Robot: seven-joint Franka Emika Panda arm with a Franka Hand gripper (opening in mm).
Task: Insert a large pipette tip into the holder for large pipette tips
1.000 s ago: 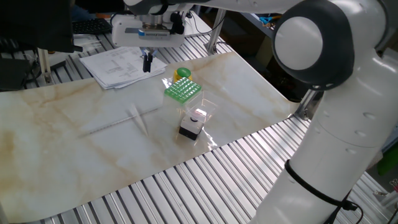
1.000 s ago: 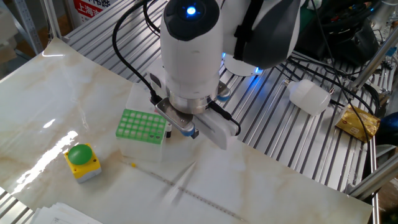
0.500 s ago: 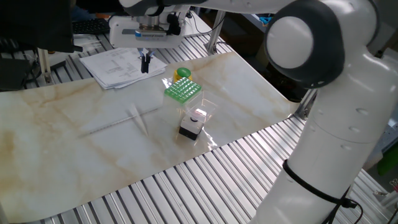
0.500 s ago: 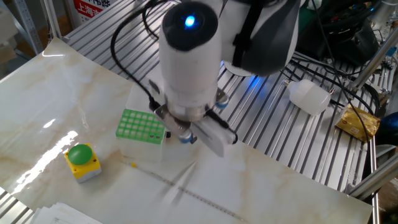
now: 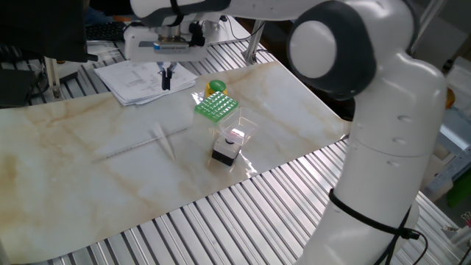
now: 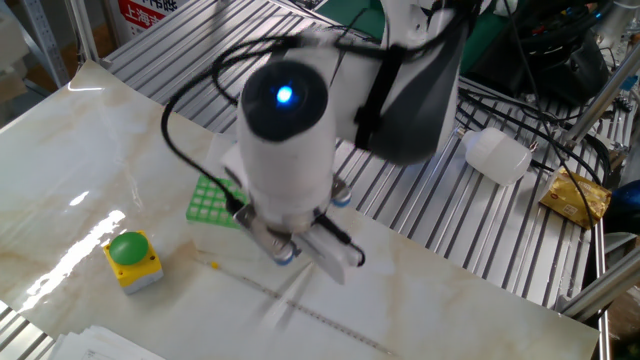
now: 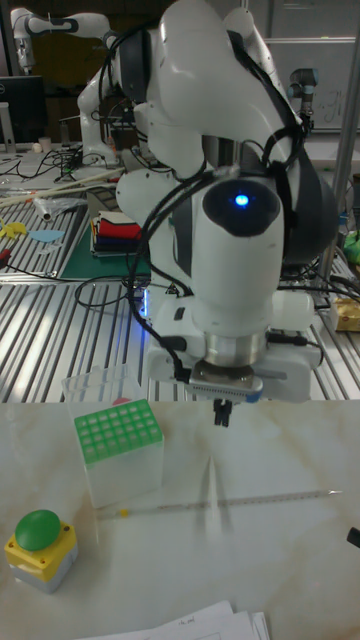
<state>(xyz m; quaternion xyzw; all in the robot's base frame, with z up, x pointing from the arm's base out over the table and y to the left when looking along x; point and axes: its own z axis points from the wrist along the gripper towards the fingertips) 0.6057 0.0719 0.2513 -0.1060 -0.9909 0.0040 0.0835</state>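
Observation:
The large pipette tip (image 5: pixel 165 143) lies flat on the marble table, a whitish cone (image 7: pixel 215 497) crossing a long thin rod (image 7: pixel 270 497). The holder for large pipette tips (image 5: pixel 216 107) is the green-topped rack (image 7: pixel 118 437), standing apart from the tip; the arm partly covers the rack (image 6: pixel 208 196) in the other fixed view. My gripper (image 5: pixel 166 76) hangs in the air above the table, beyond the tip and away from the rack. Its dark fingers (image 7: pixel 222 413) are shut with nothing between them. In the other fixed view the arm partly hides the gripper.
A green button on a yellow box (image 5: pixel 215 87) sits beside the rack (image 7: pixel 38 536). A small black-and-white box in a clear case (image 5: pixel 227 147) stands in front of the rack. Papers (image 5: pixel 140 77) lie at the table's far side. Slatted metal surrounds the marble sheet.
The arm has swung, carrying the shut gripper leftward in one fixed view, away from the rack. The tip and rack have not moved.

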